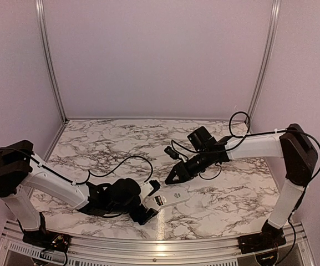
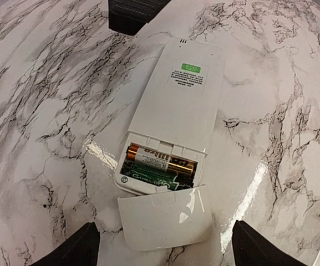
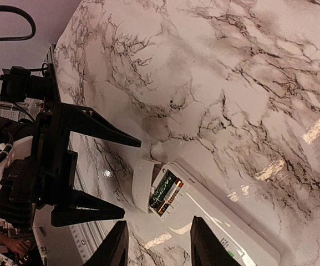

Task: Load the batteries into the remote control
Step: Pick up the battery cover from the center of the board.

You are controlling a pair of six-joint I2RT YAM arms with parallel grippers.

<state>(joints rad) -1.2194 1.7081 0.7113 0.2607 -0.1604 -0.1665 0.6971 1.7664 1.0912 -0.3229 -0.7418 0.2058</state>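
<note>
Left wrist: remote control [image 2: 177, 102] beyond end effector [image 2: 164, 237]

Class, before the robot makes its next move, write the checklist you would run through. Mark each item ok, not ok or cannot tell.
1. Both batteries lie in the compartment of the remote control: ok.
2. Battery polarity correct: cannot tell.
3. Cover closed over the compartment: not ok, it lies off it at the remote's end.
4. Left gripper fingers apart, holding nothing: ok.
5. Right gripper fingers apart, holding nothing: ok.
</note>
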